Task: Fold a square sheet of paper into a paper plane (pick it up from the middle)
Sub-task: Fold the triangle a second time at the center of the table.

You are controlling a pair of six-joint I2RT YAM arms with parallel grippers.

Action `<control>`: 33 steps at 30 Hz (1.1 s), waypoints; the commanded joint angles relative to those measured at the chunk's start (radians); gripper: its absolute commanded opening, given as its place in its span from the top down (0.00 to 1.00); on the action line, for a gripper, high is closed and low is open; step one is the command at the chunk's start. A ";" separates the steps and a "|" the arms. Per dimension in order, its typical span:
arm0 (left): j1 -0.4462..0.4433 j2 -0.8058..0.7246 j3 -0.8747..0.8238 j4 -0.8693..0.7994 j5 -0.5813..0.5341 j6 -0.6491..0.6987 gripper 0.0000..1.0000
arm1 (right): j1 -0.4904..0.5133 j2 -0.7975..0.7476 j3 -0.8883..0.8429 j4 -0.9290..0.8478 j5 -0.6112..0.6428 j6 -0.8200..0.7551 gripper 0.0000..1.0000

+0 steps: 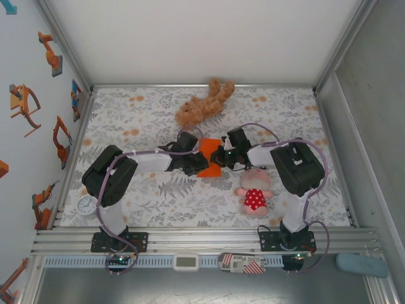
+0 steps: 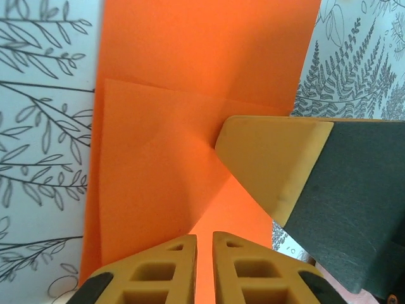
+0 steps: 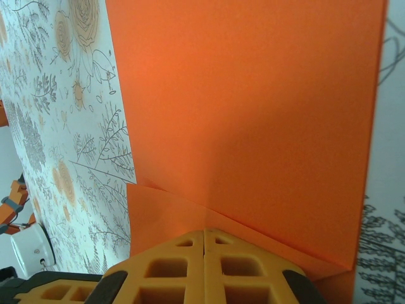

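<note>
The square sheet of paper [image 1: 211, 159] is bright orange and lies partly folded on the floral cloth mid-table, between my two grippers. In the left wrist view the paper [image 2: 190, 63] shows a diagonal crease and a raised flap. My left gripper [image 2: 204, 237] stands over its near part, jaws parted by a narrow slit with orange showing through. One finger of the right gripper [image 2: 266, 164] rests flat on the sheet beside the crease. In the right wrist view my right gripper [image 3: 204, 233] is shut, tips pressed together at a fold line of the paper [image 3: 253, 95]. It holds nothing.
A brown plush bear [image 1: 204, 104] lies just behind the paper. A pink doll in a red dress [image 1: 254, 195] lies right of centre, under the right arm. A white round timer [image 1: 87, 205] sits at the left near edge. White walls close in the table.
</note>
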 commanded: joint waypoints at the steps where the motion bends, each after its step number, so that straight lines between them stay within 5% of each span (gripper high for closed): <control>1: -0.009 0.012 -0.007 0.027 -0.005 -0.029 0.84 | 0.002 0.065 -0.038 -0.107 0.085 0.002 1.00; 33: -0.008 0.037 -0.022 -0.042 -0.079 0.031 0.86 | 0.002 0.072 -0.038 -0.113 0.089 0.001 1.00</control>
